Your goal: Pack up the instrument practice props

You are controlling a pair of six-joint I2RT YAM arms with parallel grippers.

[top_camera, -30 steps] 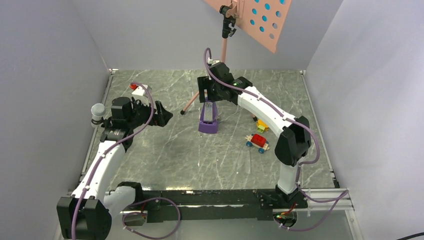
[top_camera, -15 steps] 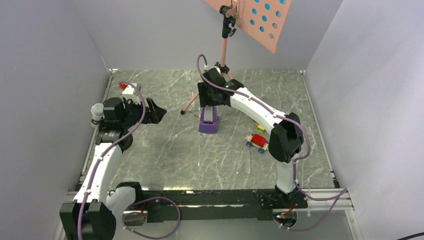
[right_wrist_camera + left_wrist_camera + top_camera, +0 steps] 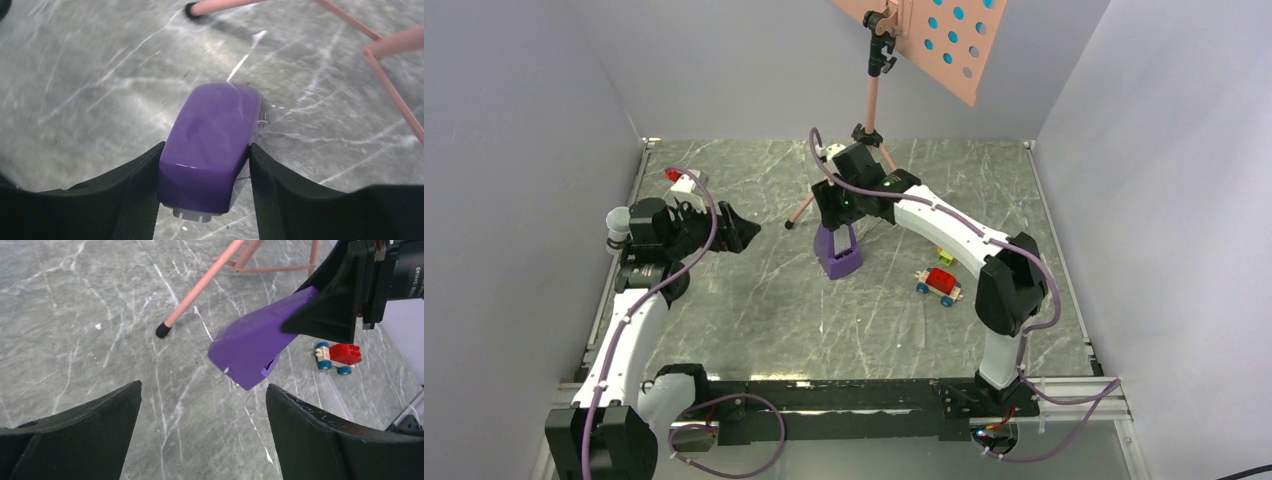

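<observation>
My right gripper [image 3: 839, 222] is shut on the purple pyramid-shaped metronome [image 3: 838, 252], which is tilted; it also shows in the right wrist view [image 3: 210, 142] and in the left wrist view [image 3: 255, 342]. The salmon-pink music stand [image 3: 873, 95] rises behind it. Its perforated desk [image 3: 944, 35] shows cyan through the holes. One stand leg [image 3: 200, 285] ends in a black foot. My left gripper [image 3: 742, 230] is open and empty, left of the metronome, pointing toward it.
A red toy car [image 3: 940, 284] on blue wheels sits right of the metronome, also in the left wrist view [image 3: 340, 355]. A small yellow-orange toy [image 3: 947, 255] lies behind it. Grey walls close in on three sides.
My right gripper has closed on the metronome, tipping it. My left gripper barely moved.
</observation>
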